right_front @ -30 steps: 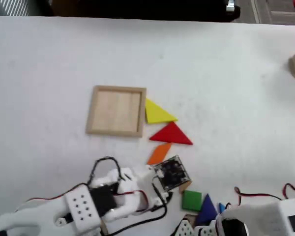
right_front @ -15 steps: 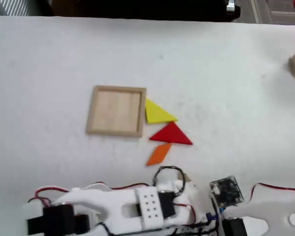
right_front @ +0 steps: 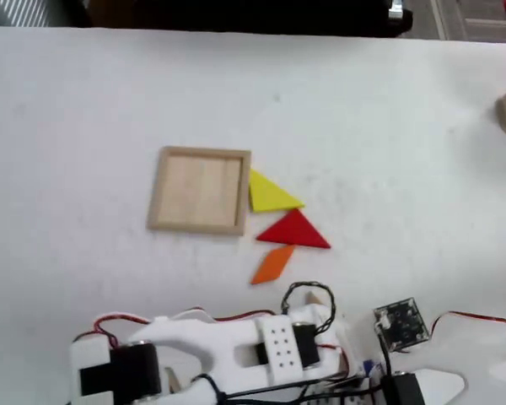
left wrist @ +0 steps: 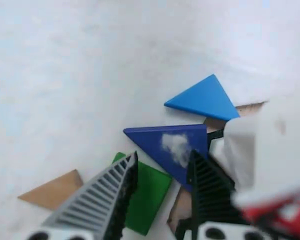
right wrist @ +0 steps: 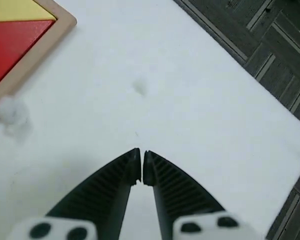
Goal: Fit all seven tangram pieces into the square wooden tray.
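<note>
— Where's the tray?
— The tray [right_front: 200,191] is mid-table. A yellow triangle [right_front: 271,193] touches its right side, with a red triangle [right_front: 293,229] and an orange piece [right_front: 272,263] nearer.
— And the grippers?
— The left gripper [left wrist: 163,156] has its fingers apart over a dark blue triangle [left wrist: 160,142] and a green square [left wrist: 147,192]. The right gripper [right wrist: 141,152] has its fingers together over the table [right wrist: 190,100].

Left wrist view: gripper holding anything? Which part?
Nothing held. The left gripper is open over the dark blue triangle and green square, gripping neither. The right gripper is shut, empty.
</note>
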You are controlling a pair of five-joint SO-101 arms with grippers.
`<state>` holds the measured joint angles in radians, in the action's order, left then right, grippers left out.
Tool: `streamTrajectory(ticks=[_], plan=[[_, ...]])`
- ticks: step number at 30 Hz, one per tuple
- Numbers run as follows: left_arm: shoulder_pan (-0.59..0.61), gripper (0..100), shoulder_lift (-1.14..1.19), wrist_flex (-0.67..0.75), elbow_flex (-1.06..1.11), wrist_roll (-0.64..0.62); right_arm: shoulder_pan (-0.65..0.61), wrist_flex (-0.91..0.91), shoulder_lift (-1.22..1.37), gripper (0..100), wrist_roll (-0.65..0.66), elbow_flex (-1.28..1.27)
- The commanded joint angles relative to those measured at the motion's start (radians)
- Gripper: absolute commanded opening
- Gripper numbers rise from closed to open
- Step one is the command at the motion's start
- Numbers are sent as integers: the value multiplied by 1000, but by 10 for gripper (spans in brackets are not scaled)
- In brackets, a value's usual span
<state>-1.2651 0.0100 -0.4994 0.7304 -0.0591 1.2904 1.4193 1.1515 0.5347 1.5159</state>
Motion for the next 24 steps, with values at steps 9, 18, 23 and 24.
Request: streamTrajectory(ticks=[9,18,23,24], plan=[[302,158,7,6,-66,110,47,56,-64,18,-2,144],[397,158,-76,-6,-61,60,45,137,-74,18,46,147],[139,158,-251,-130,12,11,47,137,-70,18,52,147],[84,158,-278,-129,35,12,47,136,-67,18,52,147]])
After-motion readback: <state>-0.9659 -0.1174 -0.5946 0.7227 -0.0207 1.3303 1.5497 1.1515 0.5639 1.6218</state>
